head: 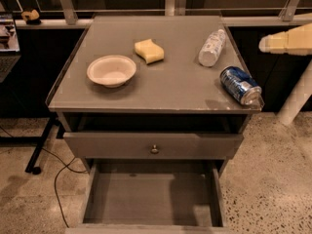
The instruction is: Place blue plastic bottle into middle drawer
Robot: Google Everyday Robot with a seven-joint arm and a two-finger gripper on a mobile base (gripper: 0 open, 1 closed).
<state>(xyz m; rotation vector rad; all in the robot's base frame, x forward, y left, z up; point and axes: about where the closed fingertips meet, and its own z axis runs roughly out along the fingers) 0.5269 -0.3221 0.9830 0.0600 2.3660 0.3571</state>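
Note:
The blue plastic bottle [211,48] lies on its side on the cabinet top at the back right, its white cap pointing toward the front. The middle drawer [146,197] is pulled open below, with a bare grey floor. My gripper [263,44] comes in from the right edge, level with the bottle and to its right, apart from it and above the can. It holds nothing.
A shiny blue can [240,85] lies at the top's front right corner. A yellow sponge [149,51] and a white bowl [111,70] sit on the cabinet top [170,89]. A closed drawer front with a knob [154,149] is above the open drawer.

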